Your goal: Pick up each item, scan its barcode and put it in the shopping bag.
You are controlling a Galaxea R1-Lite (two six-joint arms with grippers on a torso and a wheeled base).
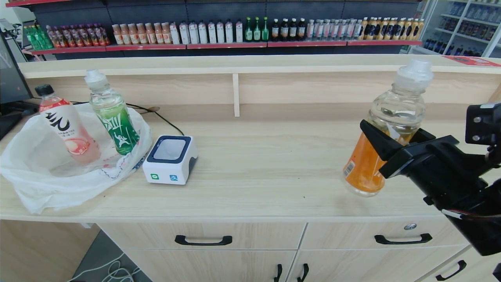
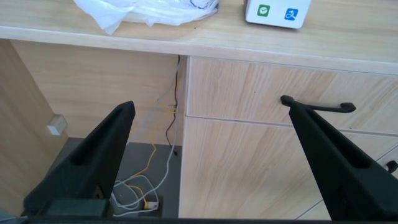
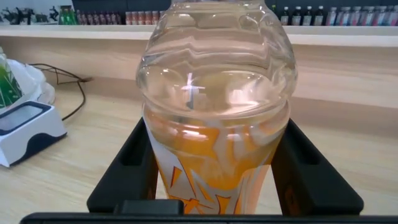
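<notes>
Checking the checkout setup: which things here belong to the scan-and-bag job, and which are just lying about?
Job: orange bottle, right pincer around it, scanner, shopping bag holding pink bottle and green bottle.
Lying about: shelf bottles, black cable, drawer handles.

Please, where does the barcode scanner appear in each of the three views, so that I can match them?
Head view: the barcode scanner stands on the counter, just right of the shopping bag.
Left wrist view: the scanner sits near the counter's edge, beside the bag.
Right wrist view: the scanner lies left of the orange bottle, near the bag.
Shared landmark: the shopping bag.
</notes>
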